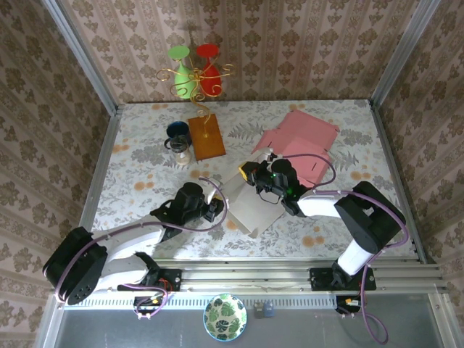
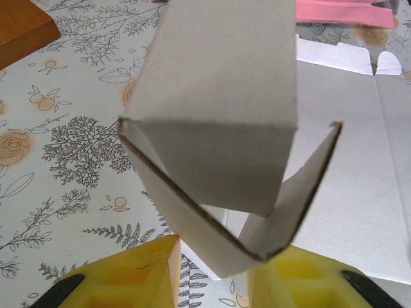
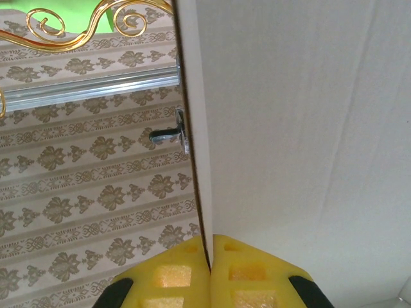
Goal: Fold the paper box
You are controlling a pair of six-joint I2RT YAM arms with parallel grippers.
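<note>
Box point(image 1: 254, 206) sits mid-table, part-formed, btw. both arms. One panel is raised, one flap is bent into a V, and the rest lies flat on the table point(image 1: 138, 174).

Risks, as we judge them:
- **Spring-back:** the V flap looks springy. W/o a firm hold it could pop back flat and lose the crease.
- **Slip or tear:** the R side has only a thin edge of card. If we pull or twist too hard there, it may slip out, buckle or tear along a score line.
- **Skew or drag:** both arms work the same sheet. Opposing pulls could skew the fold or drag the box twd. the pink sheets point(image 1: 308, 138) near it, beyond the R arm.
- **Other items:** cup point(image 1: 178, 133) and wood board point(image 1: 206, 136) lie well apart to the L, so they're less of a worry.

L gripper point(image 2: 215, 253): jaws narrowly apart, not wide. The V's crease sits in the gap and seems to touch one pad point(image 2: 302, 279). We can't tell if it's truly pinched or just resting there.

R gripper point(image 3: 210, 266): jaws closed tight on the raised panel's edge, w/ the card sandwiched btw. the yellow pads. It touches nothing else that we can see.
</note>
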